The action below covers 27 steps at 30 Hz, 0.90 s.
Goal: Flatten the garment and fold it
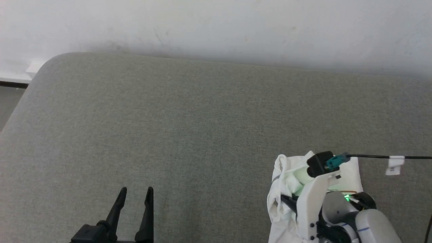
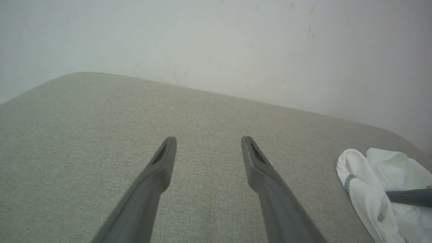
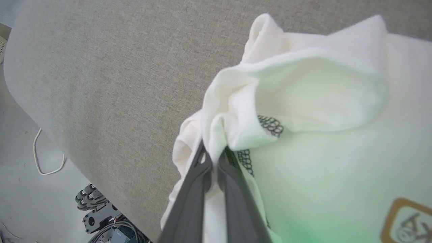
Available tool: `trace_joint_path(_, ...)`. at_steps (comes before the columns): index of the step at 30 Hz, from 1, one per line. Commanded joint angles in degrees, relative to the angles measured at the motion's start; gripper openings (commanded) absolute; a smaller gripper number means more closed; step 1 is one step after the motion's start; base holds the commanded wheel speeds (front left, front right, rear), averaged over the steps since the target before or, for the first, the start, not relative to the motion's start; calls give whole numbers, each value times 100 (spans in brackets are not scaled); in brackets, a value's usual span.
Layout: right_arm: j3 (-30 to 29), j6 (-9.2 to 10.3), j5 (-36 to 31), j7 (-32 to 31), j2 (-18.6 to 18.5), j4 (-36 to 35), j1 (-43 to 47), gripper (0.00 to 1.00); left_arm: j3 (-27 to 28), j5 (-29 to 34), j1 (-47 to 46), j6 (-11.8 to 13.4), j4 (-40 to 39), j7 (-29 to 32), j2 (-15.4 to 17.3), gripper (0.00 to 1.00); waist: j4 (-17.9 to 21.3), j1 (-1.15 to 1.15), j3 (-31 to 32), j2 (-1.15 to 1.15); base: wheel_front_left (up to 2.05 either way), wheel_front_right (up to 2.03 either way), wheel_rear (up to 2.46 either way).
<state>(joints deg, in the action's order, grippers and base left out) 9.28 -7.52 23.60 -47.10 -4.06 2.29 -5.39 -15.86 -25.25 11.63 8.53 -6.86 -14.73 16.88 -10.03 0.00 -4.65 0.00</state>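
Observation:
The garment (image 1: 287, 189) is a white shirt with dark grey stitching, bunched at the lower right of the grey cushioned surface (image 1: 202, 118). In the right wrist view my right gripper (image 3: 213, 158) is shut on a fold of the garment (image 3: 303, 101) beside a stitched seam, and a brown logo shows at the lower right. In the head view the right arm covers part of the cloth. My left gripper (image 1: 135, 193) stands open at the lower left over bare surface, far from the cloth. The left wrist view shows its spread fingers (image 2: 162, 162) and the garment (image 2: 371, 182) at the far right.
A pale wall (image 1: 216, 27) runs behind the surface. A black cable with a white tag (image 1: 395, 164) stretches to the right from the right wrist. Beyond the surface's edge, the right wrist view shows floor with a white cord (image 3: 44, 158) and dark equipment (image 3: 101, 216).

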Motion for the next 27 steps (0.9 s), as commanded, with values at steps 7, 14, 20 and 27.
trace_joint_path(7, 194, 3, -336, 378, 106, 988, -388, 100, -62, -52, -106, -79, 118, -27, -65, 100, -161, 0, -10, 0, 0, 0, 0)
trace_joint_path(14, 127, 3, -24, 316, -24, 433, -407, 100, -5, -79, -23, -55, 120, -27, -74, 100, -75, 0, 18, 0, 0, 0, 0)
trace_joint_path(20, -1113, 3, -96, 377, -365, -889, 187, 100, 39, -39, -40, -41, -7, -27, -72, 100, 65, 0, -115, 0, 0, 0, 0)
trace_joint_path(27, -2072, 3, -317, 413, -104, -1503, 1043, 100, 107, -10, -105, -76, -90, -27, -113, 100, 225, 0, -405, 0, 0, 0, 0)
